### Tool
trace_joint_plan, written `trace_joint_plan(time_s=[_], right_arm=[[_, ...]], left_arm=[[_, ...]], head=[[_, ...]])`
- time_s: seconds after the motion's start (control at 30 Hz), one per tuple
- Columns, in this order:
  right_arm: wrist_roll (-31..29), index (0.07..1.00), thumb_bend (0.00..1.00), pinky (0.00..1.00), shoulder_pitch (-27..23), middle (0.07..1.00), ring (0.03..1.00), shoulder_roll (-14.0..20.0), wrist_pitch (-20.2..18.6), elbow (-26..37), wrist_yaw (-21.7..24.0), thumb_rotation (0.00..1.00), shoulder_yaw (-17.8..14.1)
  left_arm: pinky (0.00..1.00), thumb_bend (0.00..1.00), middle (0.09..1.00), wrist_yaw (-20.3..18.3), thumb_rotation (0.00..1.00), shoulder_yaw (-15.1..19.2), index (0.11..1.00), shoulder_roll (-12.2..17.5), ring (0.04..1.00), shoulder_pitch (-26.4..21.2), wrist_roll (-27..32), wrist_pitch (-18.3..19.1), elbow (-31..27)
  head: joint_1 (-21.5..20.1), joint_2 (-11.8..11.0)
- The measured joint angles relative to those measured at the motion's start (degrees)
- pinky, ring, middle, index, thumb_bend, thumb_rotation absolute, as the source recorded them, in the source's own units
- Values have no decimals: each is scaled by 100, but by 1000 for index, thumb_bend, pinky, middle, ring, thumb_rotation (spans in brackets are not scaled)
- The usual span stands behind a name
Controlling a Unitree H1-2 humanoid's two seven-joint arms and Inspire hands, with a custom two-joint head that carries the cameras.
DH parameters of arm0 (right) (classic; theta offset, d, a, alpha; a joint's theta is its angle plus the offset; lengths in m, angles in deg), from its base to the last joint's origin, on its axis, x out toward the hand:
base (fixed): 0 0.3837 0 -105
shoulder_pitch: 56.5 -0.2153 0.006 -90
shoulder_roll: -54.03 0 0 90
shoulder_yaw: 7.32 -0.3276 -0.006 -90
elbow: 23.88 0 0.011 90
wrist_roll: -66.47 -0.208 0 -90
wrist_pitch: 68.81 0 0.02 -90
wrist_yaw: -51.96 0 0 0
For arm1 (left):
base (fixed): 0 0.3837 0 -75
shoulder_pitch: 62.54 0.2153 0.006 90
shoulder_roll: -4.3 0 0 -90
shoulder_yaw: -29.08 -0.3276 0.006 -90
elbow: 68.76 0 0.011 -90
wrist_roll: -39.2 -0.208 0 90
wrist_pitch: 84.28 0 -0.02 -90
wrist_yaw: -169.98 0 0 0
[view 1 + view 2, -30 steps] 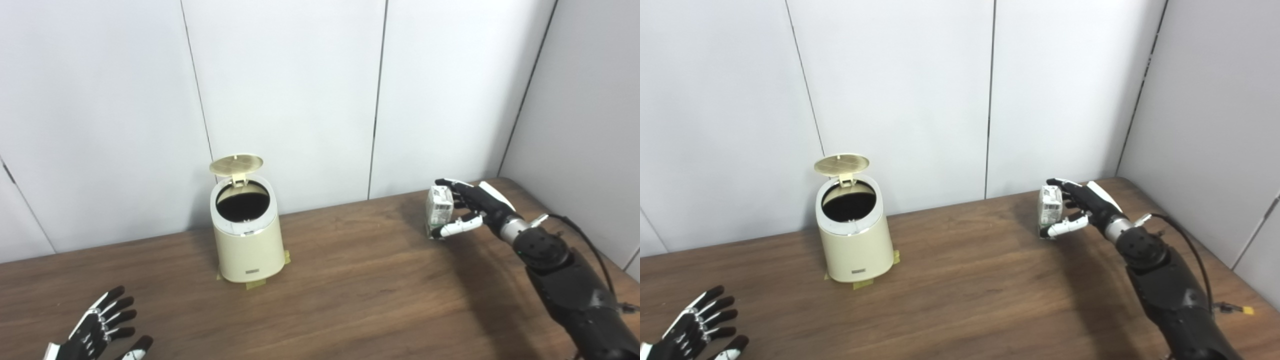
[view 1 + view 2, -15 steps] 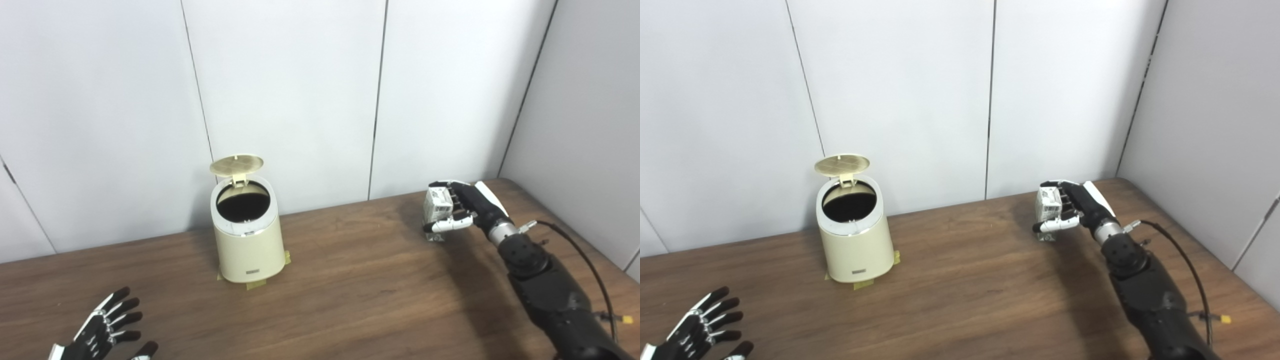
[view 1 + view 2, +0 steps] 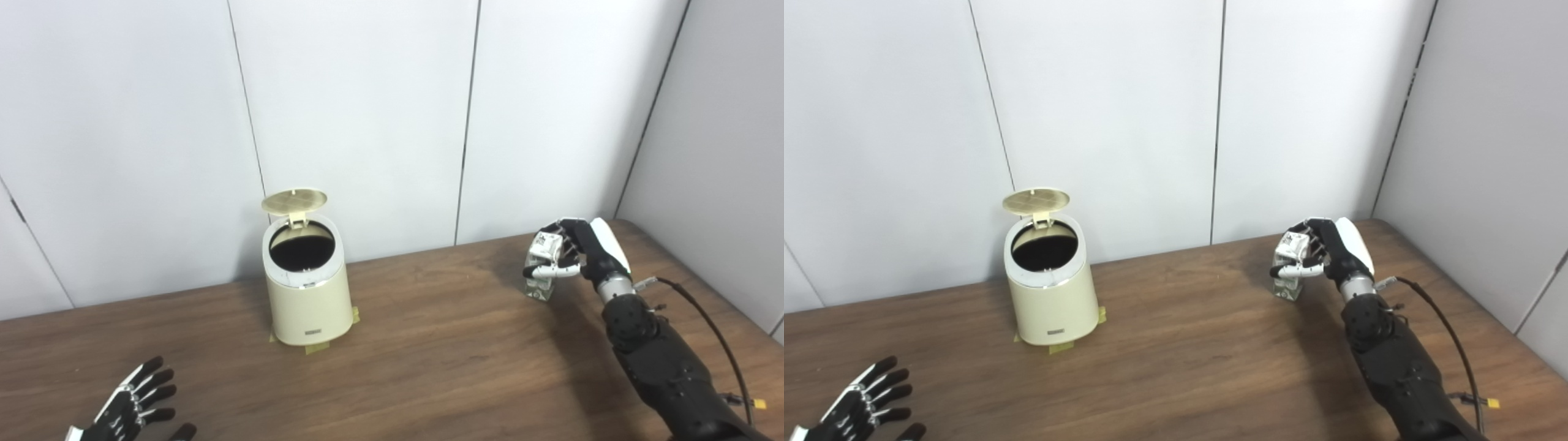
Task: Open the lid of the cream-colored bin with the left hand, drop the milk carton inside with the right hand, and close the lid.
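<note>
The cream-colored bin (image 3: 306, 294) stands on the wooden table (image 3: 429, 355), left of centre near the back wall. Its round lid (image 3: 294, 200) is tipped up behind the dark opening. At the right, a small white milk carton (image 3: 542, 267) stands with its base on or just above the table, and my right hand (image 3: 576, 251) is shut on it, fingers curled over its top and thumb across its front. My left hand (image 3: 131, 407) rests open at the bottom left corner, fingers spread, far from the bin.
Yellow tape tabs (image 3: 315, 348) mark the bin's base. White wall panels close the back, and a side wall (image 3: 723, 153) runs along the table's right edge. A black cable (image 3: 710, 327) loops off my right forearm.
My right hand has closed its fingers tighter over the carton and rolled more over its top; the carton now tilts slightly. The left hand has sunk a little lower in the picture.
</note>
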Motion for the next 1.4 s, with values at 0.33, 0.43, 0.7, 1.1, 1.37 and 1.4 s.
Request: trace_joint_plan(time_s=[0.33, 0.43, 0.7, 1.1, 1.37, 1.4], right_arm=[[431, 522, 523, 335, 265, 432, 386, -3, 72, 944, -131, 0, 175], [753, 523, 523, 335, 343, 436, 391, -92, -143, 1861, -77, 0, 295], [1189, 517, 525, 328, 325, 439, 379, -424, -702, 3271, 273, 0, 515], [1164, 507, 525, 354, -90, 457, 388, -738, -143, 3547, 752, 1, 885], [1171, 499, 526, 324, -385, 458, 379, -1468, -153, 3956, 1050, 0, 1083], [1171, 495, 527, 324, -421, 461, 388, -1543, -153, 3956, 1057, 0, 1081]], left_arm=[[707, 544, 845, 7, 0, -28, 896, 0, 797, 7, -58, 73, -101], [696, 554, 845, 7, 0, -50, 893, 0, 794, 8, -59, 109, -100], [694, 593, 839, 33, 0, -123, 882, -20, 794, 6, -226, 241, -106], [662, 644, 822, 96, 14, -202, 863, -162, 769, -10, -435, 276, -118], [669, 664, 824, 126, 100, -302, 865, -266, 772, -125, -511, 204, -49], [670, 664, 825, 141, 99, -303, 866, -267, 773, -125, -514, 204, -48]], head=[[167, 9], [237, -9], [536, -9], [1107, -61], [1590, -114], [1608, -114]])
